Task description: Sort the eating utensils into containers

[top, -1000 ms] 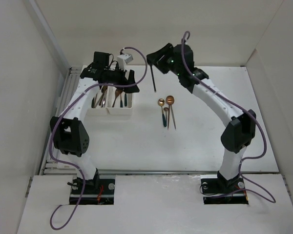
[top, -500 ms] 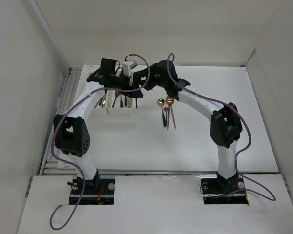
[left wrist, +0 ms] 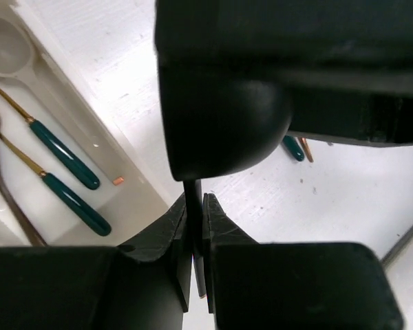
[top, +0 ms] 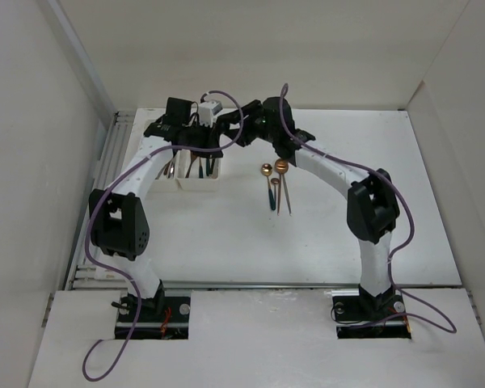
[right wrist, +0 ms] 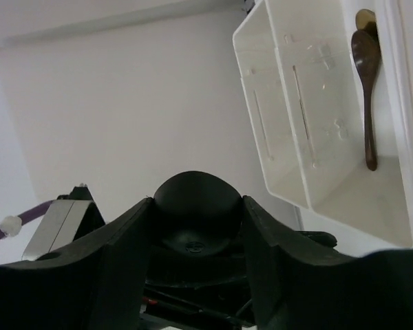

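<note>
Left tool [left wrist: 196,206] has clamped the black utensil [left wrist: 191,189].

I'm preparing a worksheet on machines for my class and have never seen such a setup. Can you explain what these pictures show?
These are two robot arms bolted at the near edge of a white table. One picture looks down from above and behind; the other two come from small cameras on each wrist, so black fingers fill them. Two joined white trays hold utensils, such as teal-handled ones and a dark spoon. A few loose utensils, some gold-headed, lie on the table beside the trays. Near the trays the arms meet: the left gripper is shut on a slim black utensil. The right gripper is at its other end; whether it grips too is unclear.
</note>
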Robot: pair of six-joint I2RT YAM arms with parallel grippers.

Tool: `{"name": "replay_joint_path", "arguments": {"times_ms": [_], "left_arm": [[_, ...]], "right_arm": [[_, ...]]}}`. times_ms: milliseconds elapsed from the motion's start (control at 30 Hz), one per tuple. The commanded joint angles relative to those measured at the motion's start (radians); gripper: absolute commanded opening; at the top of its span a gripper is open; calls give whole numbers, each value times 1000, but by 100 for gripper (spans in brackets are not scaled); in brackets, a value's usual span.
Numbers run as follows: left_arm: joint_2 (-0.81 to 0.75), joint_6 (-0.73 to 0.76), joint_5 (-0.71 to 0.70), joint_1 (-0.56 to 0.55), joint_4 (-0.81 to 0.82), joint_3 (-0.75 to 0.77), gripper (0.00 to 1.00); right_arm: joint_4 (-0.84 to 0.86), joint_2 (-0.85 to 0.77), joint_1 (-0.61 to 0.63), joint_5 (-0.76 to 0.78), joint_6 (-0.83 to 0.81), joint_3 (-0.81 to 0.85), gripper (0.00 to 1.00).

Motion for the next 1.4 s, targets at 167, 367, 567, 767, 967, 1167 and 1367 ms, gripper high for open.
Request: {"name": "replay_joint_path", "arguments": {"times_ms": [167, 367, 567, 767, 967, 1167, 1367], "left_arm": [[5, -93, -260, 57, 48, 51, 0], [163, -128, -294, 85, 39, 134, 0], [249, -97, -375, 74, 1, 207, 51], [212, -97, -454, 74, -8, 227, 61], [120, -79, -533, 74, -18, 260, 69], [39, -79, -632, 117, -27, 269, 72], [8, -88, -623, 151, -27, 230, 72]], "right_arm": [[14, -50, -85, -51, -376, 20, 100], [-305, -152, -128, 257, -700, 24, 100], [-725, -86, -128, 417, -965, 108, 99], [-668, -154, -128, 358, -967, -193, 37], [-589, -153, -117, 302, -945, -291, 30], [-592, -84, -108, 292, -945, -259, 30], [-583, -84, -67, 292, -945, -248, 32]]}}
